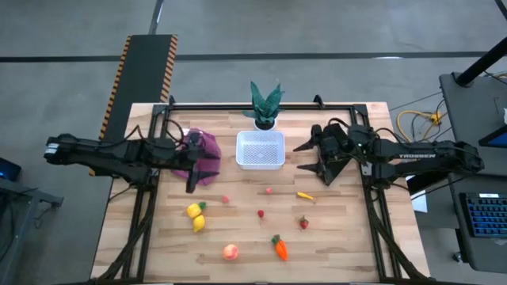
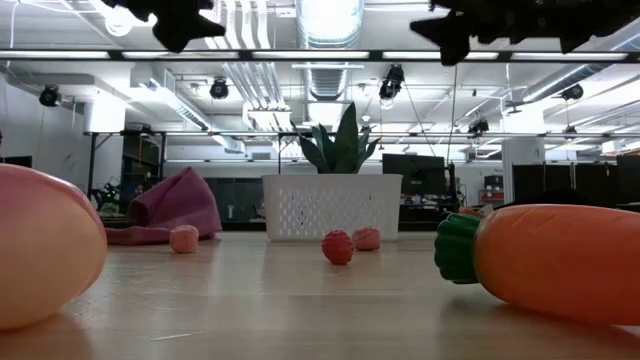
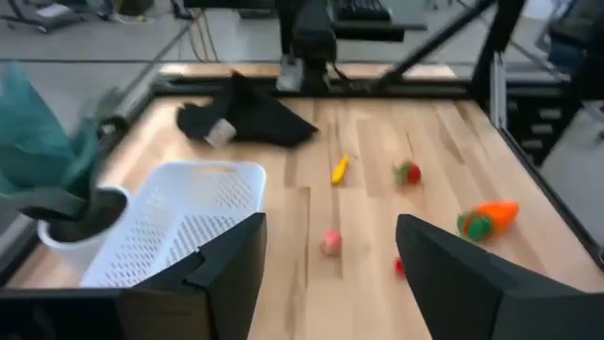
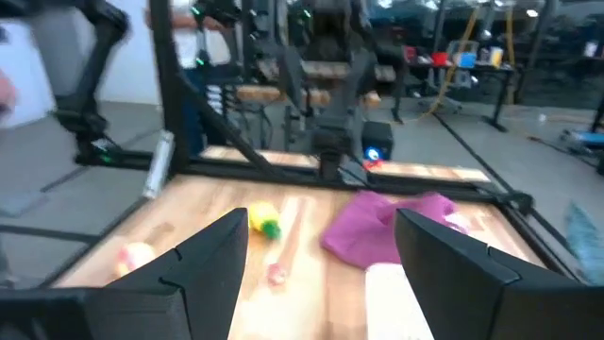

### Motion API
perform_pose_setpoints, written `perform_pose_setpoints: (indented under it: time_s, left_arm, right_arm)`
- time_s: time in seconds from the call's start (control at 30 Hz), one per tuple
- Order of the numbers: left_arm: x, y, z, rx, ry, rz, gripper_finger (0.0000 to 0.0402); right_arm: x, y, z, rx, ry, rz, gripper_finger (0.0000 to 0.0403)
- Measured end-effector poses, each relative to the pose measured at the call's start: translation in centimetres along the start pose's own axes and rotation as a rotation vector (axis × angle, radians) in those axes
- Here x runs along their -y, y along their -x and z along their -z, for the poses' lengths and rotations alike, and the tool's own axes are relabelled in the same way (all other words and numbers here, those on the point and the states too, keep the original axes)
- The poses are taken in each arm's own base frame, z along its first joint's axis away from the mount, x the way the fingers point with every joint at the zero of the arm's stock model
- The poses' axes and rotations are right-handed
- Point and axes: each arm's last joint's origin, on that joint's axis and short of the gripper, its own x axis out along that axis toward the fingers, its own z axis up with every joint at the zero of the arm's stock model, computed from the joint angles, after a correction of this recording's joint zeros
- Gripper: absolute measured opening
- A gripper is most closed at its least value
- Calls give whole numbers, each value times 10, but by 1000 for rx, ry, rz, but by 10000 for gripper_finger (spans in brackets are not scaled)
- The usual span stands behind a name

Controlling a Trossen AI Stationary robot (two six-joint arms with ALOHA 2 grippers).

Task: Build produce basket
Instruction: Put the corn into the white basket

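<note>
While you scan from the left, your left gripper [image 1: 192, 176] sits over the purple cloth [image 1: 203, 150], fingers about half open, nothing held. A yellow lemon and a yellow fruit with a green top lie just in front of it on the table [image 1: 348, 245]; the peach-pink round fruit [image 1: 230, 252] is farther toward the front edge. Basket [image 1: 260, 150] sits between your two grippers: small, white, square, perforated mesh sides, nothing visible inside, with the green potted plant [image 1: 265, 104] right behind it. Tiny red berries [image 1: 261, 213] are scattered in front of the basket. Carrot [image 1: 280, 248], orange with a green top, lies near the front edge, well apart from both grippers. Your right gripper [image 1: 313, 161] is just right of the basket, fingers wide apart, empty, over a black cloth [image 3: 247, 117].
</note>
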Motion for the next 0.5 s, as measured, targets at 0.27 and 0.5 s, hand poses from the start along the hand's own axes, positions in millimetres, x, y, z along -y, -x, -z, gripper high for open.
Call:
perform_pose_setpoints:
  time_s: [0.27, 0.5]
  left_arm:
    - [-1, 4, 29, 33, 1, -26, 210]
    - [-3, 21, 31, 113, 13, -32, 209]
  right_arm:
    - [-32, 19, -7, -251, -34, 184, 258]
    - [-45, 22, -3, -521, -216, 233, 258]
